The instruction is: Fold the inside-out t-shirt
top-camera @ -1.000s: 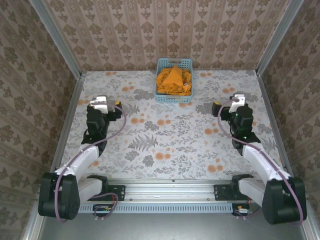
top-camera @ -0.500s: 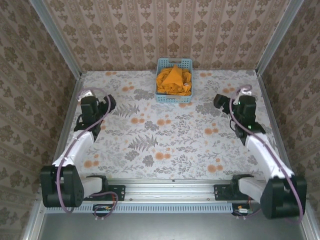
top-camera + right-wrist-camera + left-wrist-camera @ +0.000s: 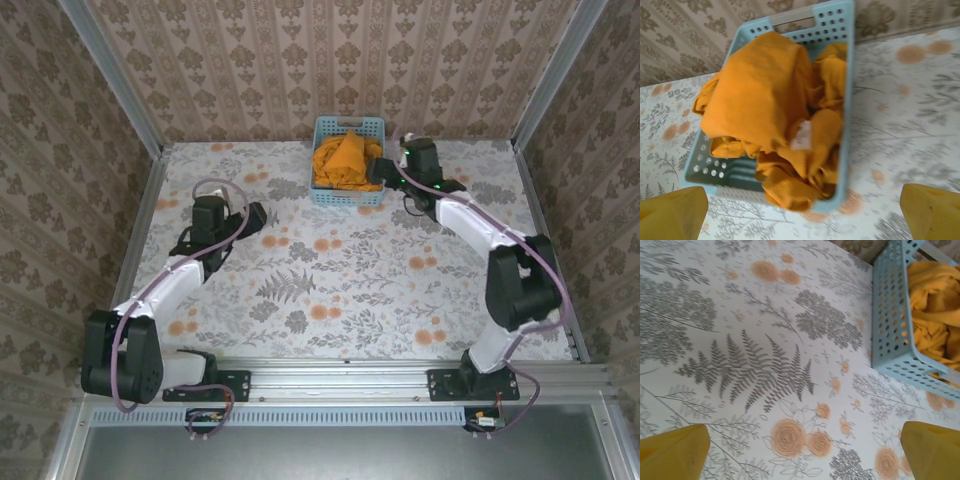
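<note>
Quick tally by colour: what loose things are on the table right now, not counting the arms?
orange-yellow t-shirt, bunched in the basket: 1
light blue basket: 1
Total: 2

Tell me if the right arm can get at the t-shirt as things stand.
Probably yes. The right gripper is open and hangs just beside the basket, pointed at it. The t-shirt is heaped up out of the basket's open top, with nothing lying over it.
</note>
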Available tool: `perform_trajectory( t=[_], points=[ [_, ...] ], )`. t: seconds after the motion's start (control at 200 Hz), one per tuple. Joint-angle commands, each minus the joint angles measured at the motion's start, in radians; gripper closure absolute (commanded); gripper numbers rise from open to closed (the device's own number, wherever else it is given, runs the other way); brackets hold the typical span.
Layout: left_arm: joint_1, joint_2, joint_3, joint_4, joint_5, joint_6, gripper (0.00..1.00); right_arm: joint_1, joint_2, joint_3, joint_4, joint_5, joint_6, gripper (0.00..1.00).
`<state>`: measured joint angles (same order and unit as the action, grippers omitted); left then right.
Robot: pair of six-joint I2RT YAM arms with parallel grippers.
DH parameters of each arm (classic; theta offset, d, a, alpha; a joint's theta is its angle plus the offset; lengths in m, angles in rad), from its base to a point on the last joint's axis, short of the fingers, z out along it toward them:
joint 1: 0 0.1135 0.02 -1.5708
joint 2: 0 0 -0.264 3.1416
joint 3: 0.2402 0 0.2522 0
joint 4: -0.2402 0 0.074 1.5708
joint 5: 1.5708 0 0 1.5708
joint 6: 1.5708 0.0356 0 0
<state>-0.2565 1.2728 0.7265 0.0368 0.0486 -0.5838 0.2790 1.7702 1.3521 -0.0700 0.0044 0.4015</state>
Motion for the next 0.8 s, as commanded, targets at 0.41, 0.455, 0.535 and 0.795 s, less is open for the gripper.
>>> perform_trajectory(
  t=[0.41,0.455,0.535,0.795],
  points=[
    [-0.059,-0.028,-0.075,0.066,0.091,-0.015,0.00,0.083,0.478,0.590,-0.297,0.107,0.033,0.00],
    [-0.061,-0.032,-0.078,0.068,0.090,-0.014,0.00,0.084,0.511,0.633,-0.320,0.110,0.033,0.00],
    [-0.061,-0.026,-0.078,0.073,0.091,-0.011,0.00,0.087,0.570,0.719,-0.377,0.126,0.038,0.00],
    [-0.063,-0.010,-0.079,0.086,0.093,-0.015,0.00,0.089,0.758,0.993,-0.608,0.161,0.082,0.10]
  ],
)
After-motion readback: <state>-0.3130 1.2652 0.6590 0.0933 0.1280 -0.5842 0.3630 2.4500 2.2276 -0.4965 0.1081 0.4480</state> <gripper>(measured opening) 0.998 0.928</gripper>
